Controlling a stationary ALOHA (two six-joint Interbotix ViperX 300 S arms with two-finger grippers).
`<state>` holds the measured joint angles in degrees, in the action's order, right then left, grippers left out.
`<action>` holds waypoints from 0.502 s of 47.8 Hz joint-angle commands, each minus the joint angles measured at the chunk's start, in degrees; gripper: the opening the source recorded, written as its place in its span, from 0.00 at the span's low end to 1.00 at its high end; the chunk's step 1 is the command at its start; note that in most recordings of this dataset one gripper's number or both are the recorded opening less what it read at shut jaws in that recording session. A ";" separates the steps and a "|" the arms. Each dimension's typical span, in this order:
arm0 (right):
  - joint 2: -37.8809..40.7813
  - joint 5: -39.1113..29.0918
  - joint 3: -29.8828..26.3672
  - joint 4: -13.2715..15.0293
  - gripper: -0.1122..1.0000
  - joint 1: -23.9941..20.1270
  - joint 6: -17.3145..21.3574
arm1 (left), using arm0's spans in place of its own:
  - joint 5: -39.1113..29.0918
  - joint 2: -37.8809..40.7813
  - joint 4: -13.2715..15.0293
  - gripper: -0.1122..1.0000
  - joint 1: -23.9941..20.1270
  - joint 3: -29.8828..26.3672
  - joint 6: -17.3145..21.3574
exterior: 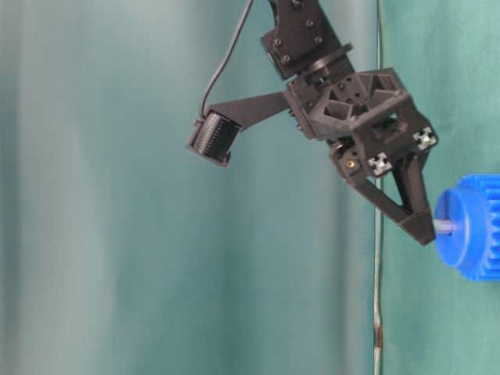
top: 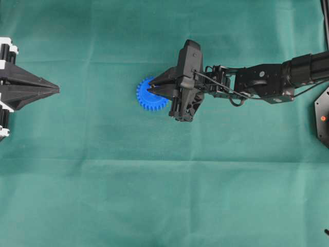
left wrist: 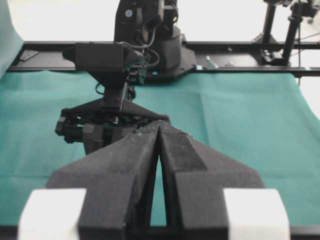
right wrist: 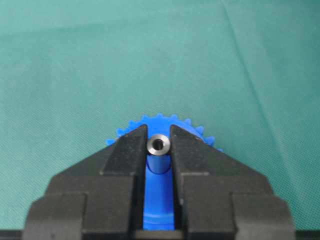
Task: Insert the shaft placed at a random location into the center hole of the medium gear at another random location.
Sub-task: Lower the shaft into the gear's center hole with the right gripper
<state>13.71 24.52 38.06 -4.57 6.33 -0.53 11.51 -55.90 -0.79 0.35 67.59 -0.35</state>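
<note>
The blue medium gear (top: 146, 103) lies flat on the green cloth near the middle. My right gripper (top: 150, 91) hangs over its hub, shut on the shaft (right wrist: 159, 145), a short silvery pin whose shiny round end shows between the fingertips. In the table-level view the shaft (exterior: 443, 227) bridges the gripper's tip (exterior: 426, 231) and the hub face of the gear (exterior: 473, 226). The center hole is hidden under the shaft and fingers. Gear teeth (right wrist: 159, 120) show just beyond the right gripper (right wrist: 159, 136). My left gripper (top: 57, 89) rests at the far left, shut and empty (left wrist: 159, 126).
The right arm (top: 267, 82) reaches in from the right edge. A black fixture with a red dot (top: 323, 117) sits at the right border. A dark rail (left wrist: 240, 45) runs along the far side of the cloth in the left wrist view.
</note>
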 commanded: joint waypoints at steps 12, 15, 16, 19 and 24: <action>0.62 0.97 -1.58 -0.18 0.22 -0.18 0.88 | -0.18 0.35 -0.18 0.10 -0.18 -1.49 0.00; 0.88 0.97 -1.67 -0.26 0.22 -0.18 0.88 | -0.44 0.35 -0.09 0.10 -0.18 -1.49 0.00; 0.88 0.97 -1.67 -0.18 0.22 -0.18 0.88 | -0.44 0.35 -0.09 0.10 -0.18 -1.49 0.00; 0.97 0.97 -1.76 -0.18 0.22 -0.18 0.88 | -0.44 0.35 -0.09 0.10 -0.18 -1.49 0.00; 0.88 0.97 -1.67 -0.18 0.22 -0.18 0.88 | -0.44 0.35 -0.09 0.10 -0.26 -1.58 0.00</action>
<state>15.47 24.61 37.53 -4.57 6.33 -0.53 10.81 -55.90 -0.79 0.26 67.59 -0.35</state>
